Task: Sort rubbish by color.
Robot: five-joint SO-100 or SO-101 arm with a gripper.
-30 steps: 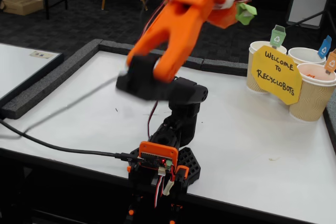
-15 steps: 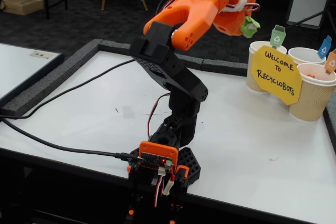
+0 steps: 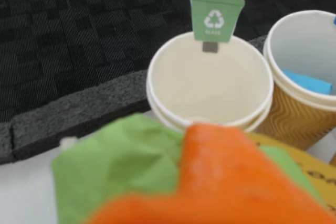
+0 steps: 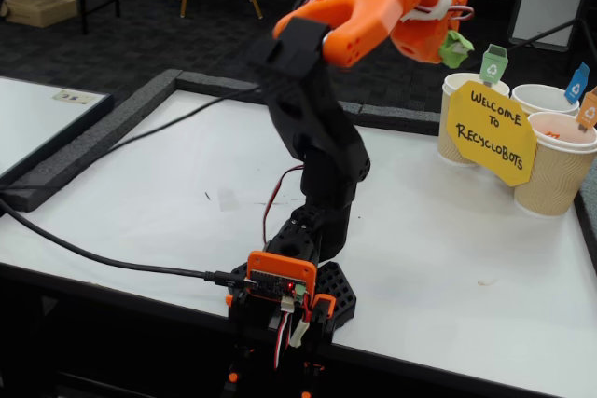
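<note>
My orange gripper is high over the table's back right, shut on the light green paper wad. It hangs just left of the cup with the green flag and above its rim level. In the wrist view the green wad fills the bottom, partly covered by an orange finger. Beyond it the green-flag cup looks empty. A light blue wad lies inside the cup to its right. No orange wad shows clearly.
Three beige cups stand at the back right: green flag, blue flag and orange flag, with a yellow sign in front. A grey foam border rims the white table. A black cable crosses the left side.
The arm has moved slightly right and down, carrying the green wad a little closer to the green-flag cup. The grip on the wad has held.
</note>
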